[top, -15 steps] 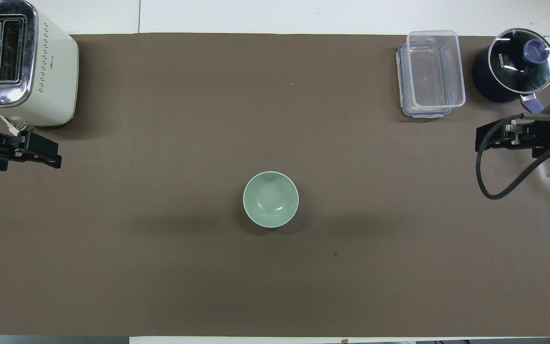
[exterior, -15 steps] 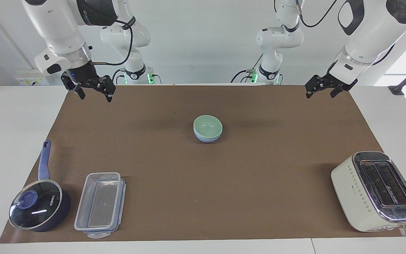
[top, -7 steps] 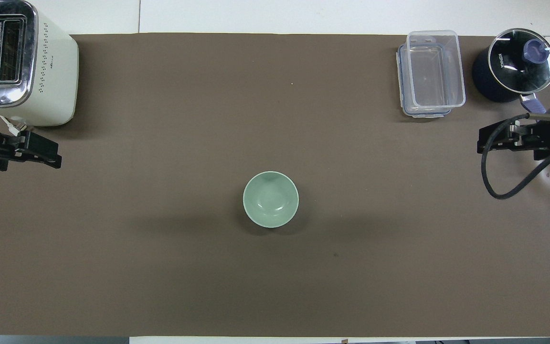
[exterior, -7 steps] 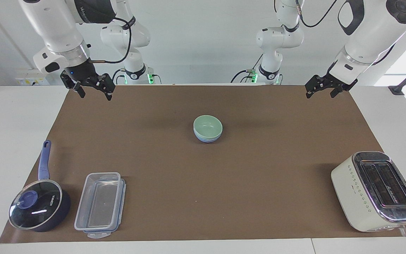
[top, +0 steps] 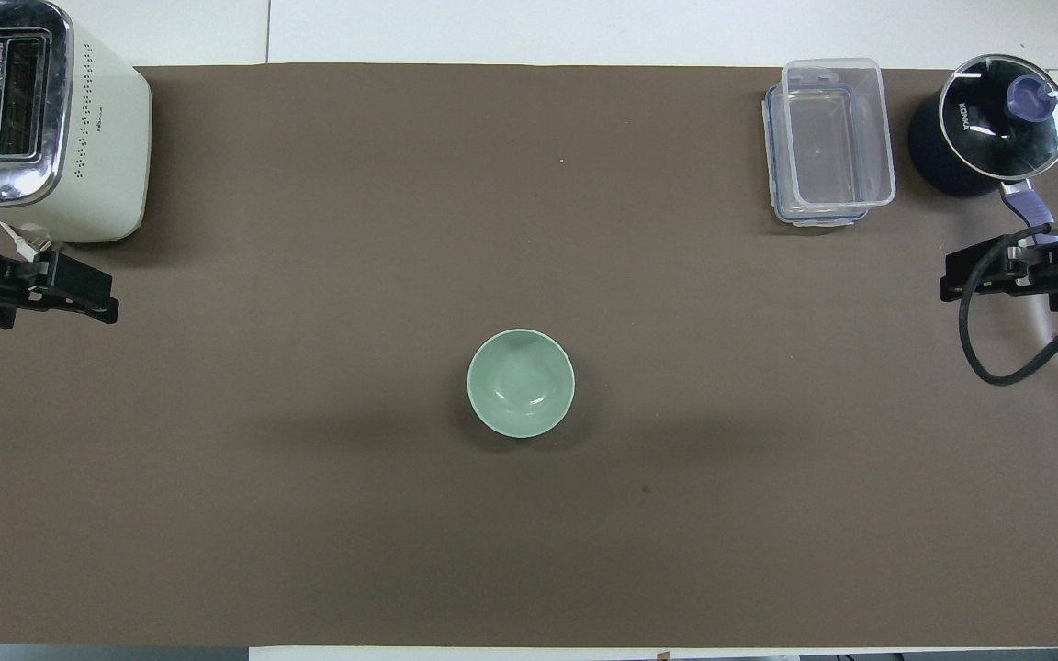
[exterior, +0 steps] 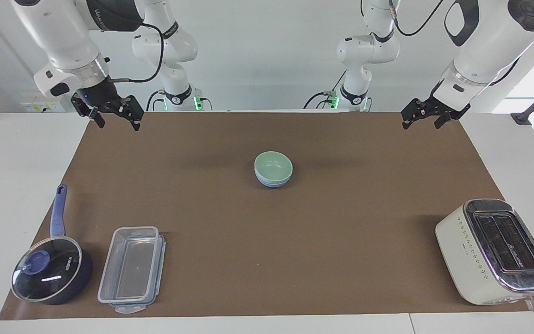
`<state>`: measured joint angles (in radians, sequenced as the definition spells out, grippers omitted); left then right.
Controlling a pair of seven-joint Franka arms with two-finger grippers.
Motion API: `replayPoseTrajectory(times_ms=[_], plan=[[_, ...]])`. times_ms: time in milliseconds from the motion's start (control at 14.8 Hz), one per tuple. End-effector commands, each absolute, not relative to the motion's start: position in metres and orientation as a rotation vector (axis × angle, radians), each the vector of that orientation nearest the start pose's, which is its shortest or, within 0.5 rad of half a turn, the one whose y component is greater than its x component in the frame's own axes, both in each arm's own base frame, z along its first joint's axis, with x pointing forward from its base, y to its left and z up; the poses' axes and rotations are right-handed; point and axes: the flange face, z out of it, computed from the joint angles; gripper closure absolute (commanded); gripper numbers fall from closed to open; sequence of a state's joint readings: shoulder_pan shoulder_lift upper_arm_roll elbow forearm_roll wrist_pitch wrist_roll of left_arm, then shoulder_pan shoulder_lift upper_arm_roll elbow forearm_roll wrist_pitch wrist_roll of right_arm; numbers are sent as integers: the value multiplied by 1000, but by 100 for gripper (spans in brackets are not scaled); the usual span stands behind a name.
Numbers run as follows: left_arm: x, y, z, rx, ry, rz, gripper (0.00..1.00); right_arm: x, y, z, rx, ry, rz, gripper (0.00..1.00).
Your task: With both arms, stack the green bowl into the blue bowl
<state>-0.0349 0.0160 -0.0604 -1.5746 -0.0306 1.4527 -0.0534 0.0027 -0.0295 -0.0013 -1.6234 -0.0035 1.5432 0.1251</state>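
The green bowl (exterior: 273,166) sits nested inside the blue bowl (exterior: 270,183) at the middle of the brown mat. In the overhead view only the green bowl (top: 521,383) shows; the blue bowl is hidden under it. My right gripper (exterior: 118,125) is open and empty, raised over the mat's edge at the right arm's end, and shows in the overhead view (top: 956,283) too. My left gripper (exterior: 421,124) is open and empty, raised over the mat's edge at the left arm's end, seen from above (top: 95,299) beside the toaster. Both are far from the bowls.
A cream toaster (exterior: 494,250) stands at the left arm's end, farther from the robots than the bowls. A dark blue lidded saucepan (exterior: 51,269) and a clear plastic container (exterior: 130,269) stand at the right arm's end, also farther out.
My right gripper has drawn away from the bowls toward its own end of the table. The left arm and the bowls have not moved.
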Motion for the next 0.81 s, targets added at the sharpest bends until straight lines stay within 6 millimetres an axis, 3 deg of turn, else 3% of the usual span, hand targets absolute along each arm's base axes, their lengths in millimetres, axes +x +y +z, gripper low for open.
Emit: replayPoseTrajectory(times_ms=[0, 539, 741], plan=[[544, -53, 606, -3139, 61, 211, 0, 538, -6, 619, -3150, 170, 91, 0], [544, -53, 606, -3139, 61, 211, 0, 537, -3, 620, -3170, 157, 85, 0], [544, -53, 606, -3139, 61, 211, 0, 535, 11, 624, -3174, 123, 75, 0]])
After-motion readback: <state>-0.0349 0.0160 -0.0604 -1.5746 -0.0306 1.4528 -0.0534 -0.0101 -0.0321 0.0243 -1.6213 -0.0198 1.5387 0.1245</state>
